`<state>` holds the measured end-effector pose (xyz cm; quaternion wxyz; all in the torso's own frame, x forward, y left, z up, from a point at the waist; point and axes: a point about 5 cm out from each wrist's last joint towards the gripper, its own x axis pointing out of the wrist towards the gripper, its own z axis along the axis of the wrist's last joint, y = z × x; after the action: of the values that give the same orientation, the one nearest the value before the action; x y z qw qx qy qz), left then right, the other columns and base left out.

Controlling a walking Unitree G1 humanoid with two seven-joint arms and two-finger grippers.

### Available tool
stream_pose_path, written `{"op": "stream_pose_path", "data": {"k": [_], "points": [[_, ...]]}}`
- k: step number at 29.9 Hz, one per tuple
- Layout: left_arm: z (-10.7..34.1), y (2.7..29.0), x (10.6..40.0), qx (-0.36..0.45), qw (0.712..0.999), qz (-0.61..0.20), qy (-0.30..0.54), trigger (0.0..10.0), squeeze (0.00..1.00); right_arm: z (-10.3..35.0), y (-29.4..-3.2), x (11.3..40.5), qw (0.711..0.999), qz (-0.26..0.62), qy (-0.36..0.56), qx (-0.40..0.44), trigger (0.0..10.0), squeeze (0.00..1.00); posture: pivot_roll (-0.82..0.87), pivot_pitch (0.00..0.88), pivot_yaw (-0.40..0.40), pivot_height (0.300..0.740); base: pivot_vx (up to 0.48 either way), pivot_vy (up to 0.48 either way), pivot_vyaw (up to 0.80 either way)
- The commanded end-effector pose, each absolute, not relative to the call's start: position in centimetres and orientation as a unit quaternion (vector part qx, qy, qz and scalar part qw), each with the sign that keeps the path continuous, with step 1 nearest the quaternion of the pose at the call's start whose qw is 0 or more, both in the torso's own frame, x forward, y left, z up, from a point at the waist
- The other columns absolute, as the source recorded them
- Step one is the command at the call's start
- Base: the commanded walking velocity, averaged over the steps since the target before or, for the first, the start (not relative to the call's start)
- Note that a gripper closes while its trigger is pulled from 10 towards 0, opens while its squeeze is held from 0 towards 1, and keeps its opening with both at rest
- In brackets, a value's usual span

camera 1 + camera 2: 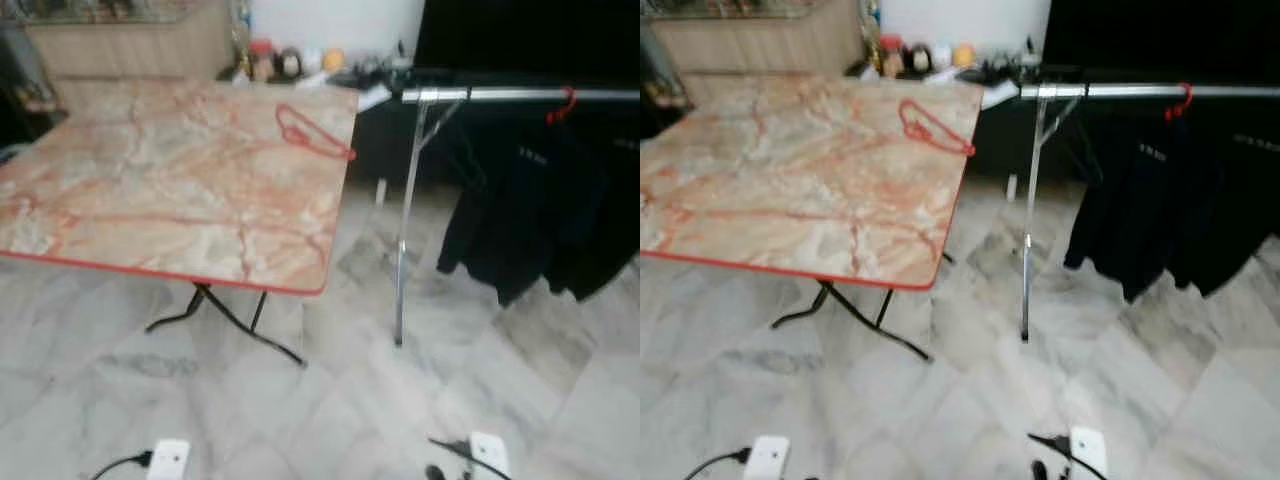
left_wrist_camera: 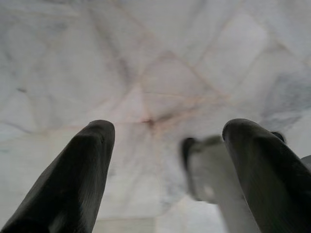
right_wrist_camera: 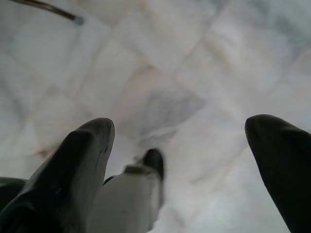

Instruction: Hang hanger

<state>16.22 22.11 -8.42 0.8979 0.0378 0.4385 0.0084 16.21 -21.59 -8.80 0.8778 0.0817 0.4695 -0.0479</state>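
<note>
a: what took up most of the room?

b: a pale marble tile floor (image 1: 330, 400), then a folding desk (image 1: 150, 200) with a pink-veined marble-look top, red edging and black legs. to its right stood a chrome clothes rail (image 1: 520, 96) on a slim metal leg, with dark garments (image 1: 540, 220) hanging from it.

a: and the hanger?

b: the red hanger (image 1: 312, 133) was thin, wire-like plastic, lying flat on the desk near its far right corner, one end reaching the desk's right edge. a second red hook (image 1: 562, 106) sat over the rail above the dark garments.

a: where were the end effectors relative to it?

b: both hung low, pointing at the floor, well apart from the red hanger on the desk. the left end effector (image 2: 165, 170) had its two black fingers spread apart with nothing between them, floor tiles and a pale object with black parts beyond. the right end effector (image 3: 180, 165) was likewise spread wide and empty.

a: any writing?

b: small pale marks showed on the dark garments, too blurred to read. some small items (image 1: 285, 62) stood on a dark surface behind the desk, also too blurred to name.
</note>
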Motion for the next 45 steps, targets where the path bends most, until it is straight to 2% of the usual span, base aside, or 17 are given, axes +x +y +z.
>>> {"op": "stream_pose_path", "data": {"k": [1,23,45], "points": [[-8.5,23.0,15.6,0.047,0.892,0.015,0.450,10.0,0.00,-8.8,-20.9,16.4,0.879,-0.047,0.466,0.093,10.0,0.00,-0.01,0.000,0.001,0.740,0.000,-0.480,0.00],[-8.6,22.9,15.5,0.049,0.890,0.013,0.454,10.0,0.00,-8.9,-20.8,16.3,0.879,-0.046,0.465,0.093,10.0,0.00,-0.02,0.000,0.009,0.740,0.000,-0.472,0.00],[-8.9,23.1,14.8,0.023,0.885,0.029,0.463,10.0,0.00,-9.0,-20.9,15.9,0.879,-0.048,0.465,0.094,10.0,0.00,-0.02,0.000,0.011,0.740,0.000,0.000,0.00]]}}
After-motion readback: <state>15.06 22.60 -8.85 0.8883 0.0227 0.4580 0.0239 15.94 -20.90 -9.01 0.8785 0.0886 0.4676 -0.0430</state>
